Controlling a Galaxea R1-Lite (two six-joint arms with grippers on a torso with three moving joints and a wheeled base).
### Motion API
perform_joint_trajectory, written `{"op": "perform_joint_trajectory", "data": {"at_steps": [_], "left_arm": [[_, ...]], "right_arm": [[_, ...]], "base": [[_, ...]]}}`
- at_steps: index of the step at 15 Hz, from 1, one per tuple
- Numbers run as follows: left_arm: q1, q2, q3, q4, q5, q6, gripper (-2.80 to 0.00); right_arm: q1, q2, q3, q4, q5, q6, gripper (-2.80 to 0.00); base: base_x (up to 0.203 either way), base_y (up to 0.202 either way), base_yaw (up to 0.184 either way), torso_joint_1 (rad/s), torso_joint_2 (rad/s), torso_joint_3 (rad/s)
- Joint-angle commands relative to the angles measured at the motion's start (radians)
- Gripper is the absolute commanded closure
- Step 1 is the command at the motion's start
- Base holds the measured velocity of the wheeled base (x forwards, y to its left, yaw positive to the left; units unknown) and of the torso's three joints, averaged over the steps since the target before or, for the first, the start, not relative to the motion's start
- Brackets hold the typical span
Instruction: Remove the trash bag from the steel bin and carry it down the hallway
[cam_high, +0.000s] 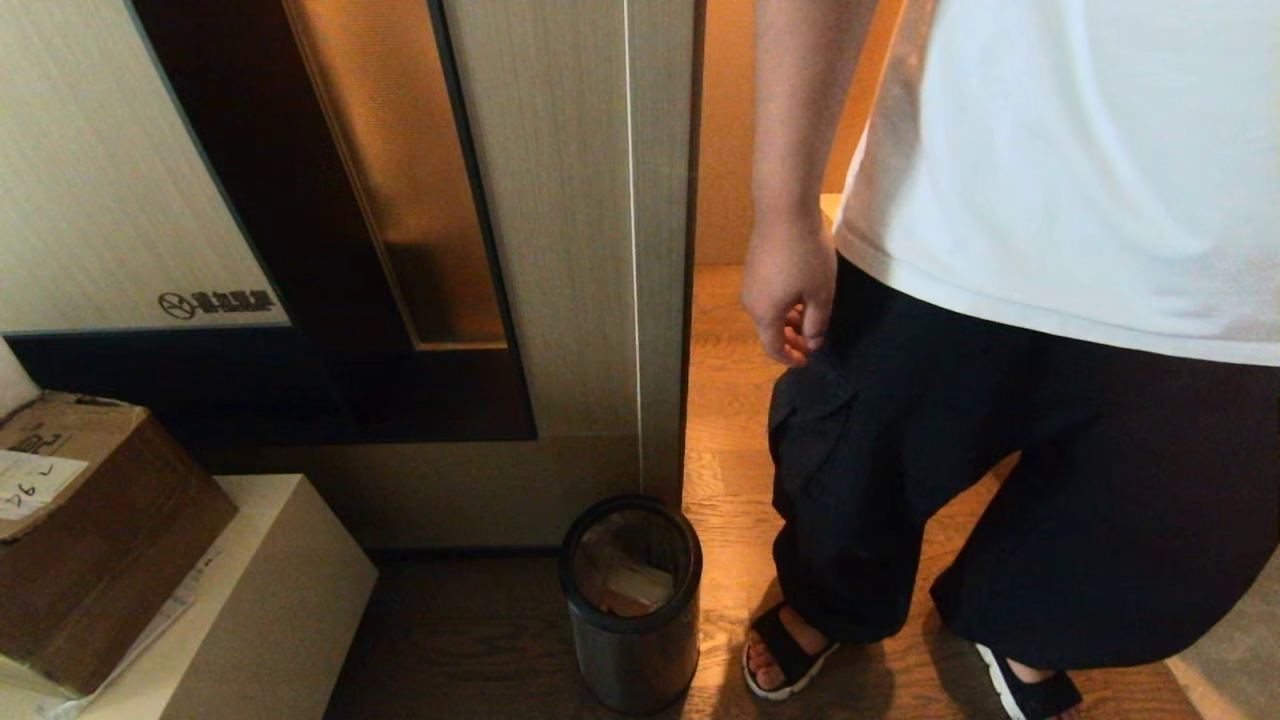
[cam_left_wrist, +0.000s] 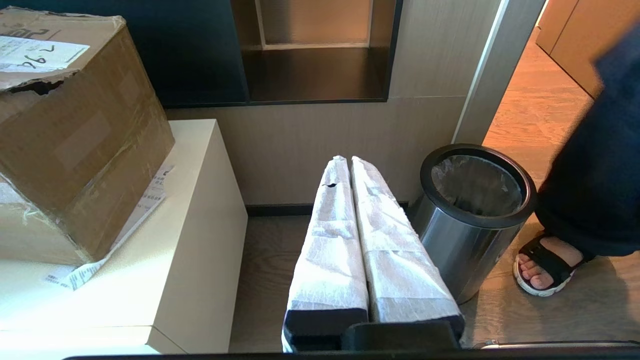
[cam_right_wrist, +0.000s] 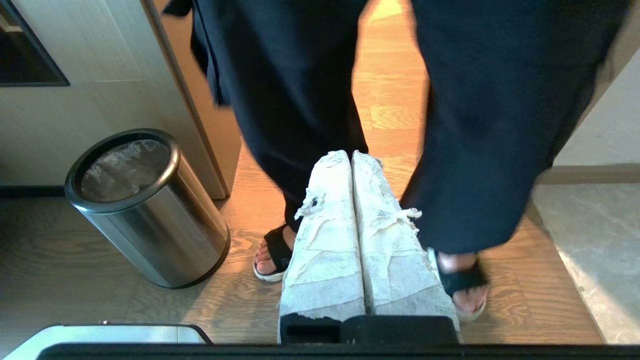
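The steel bin (cam_high: 640, 660) stands on the wood floor against the panelled wall, by the doorway's edge. The trash bag (cam_high: 625, 575) lines it, crinkled and whitish, tucked under the black rim, with pale scraps inside. The bin (cam_left_wrist: 460, 245) and bag (cam_left_wrist: 477, 185) lie just beside my left gripper (cam_left_wrist: 348, 160), which is shut and empty, its fingers wrapped in white tape. My right gripper (cam_right_wrist: 350, 154) is also shut and empty, and the bin (cam_right_wrist: 160, 235) sits off to its side. Neither gripper shows in the head view. Of the hallway wood floor and a patch of grey stone floor (cam_right_wrist: 590, 240) show.
A person (cam_high: 1000, 450) in a white shirt, black trousers and sandals stands right beside the bin, one foot (cam_high: 785, 655) close to it and directly before my right gripper. A cardboard box (cam_high: 90, 530) rests on a cream cabinet (cam_high: 280, 600) on the bin's other side.
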Motion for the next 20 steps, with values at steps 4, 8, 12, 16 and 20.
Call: {"op": "perform_joint_trajectory", "data": {"at_steps": [4, 8, 12, 16, 20], "left_arm": [[0.0, 0.0, 0.012, -0.001, 0.0, 0.001, 0.0], [0.0, 0.0, 0.012, -0.001, 0.0, -0.001, 0.0], [0.0, 0.0, 0.012, -0.001, 0.0, -0.001, 0.0], [0.0, 0.0, 0.011, -0.001, 0.0, 0.0, 0.0], [0.0, 0.0, 0.011, -0.001, 0.0, 0.0, 0.0]], "right_arm": [[0.0, 0.001, 0.0, -0.001, 0.0, 0.0, 0.0], [0.0, 0.001, 0.0, -0.001, 0.0, 0.0, 0.0], [0.0, 0.001, 0.0, -0.001, 0.0, -0.001, 0.0], [0.0, 0.001, 0.0, -0.001, 0.0, 0.0, 0.0], [0.0, 0.001, 0.0, -0.001, 0.0, 0.0, 0.0]], "base": [[0.0, 0.0, 0.0, 0.0, 0.0, 0.0], [0.0, 0.0, 0.0, 0.0, 0.0, 0.0], [0.0, 0.0, 0.0, 0.0, 0.0, 0.0], [0.0, 0.0, 0.0, 0.0, 0.0, 0.0], [0.0, 0.0, 0.0, 0.0, 0.0, 0.0]]}}
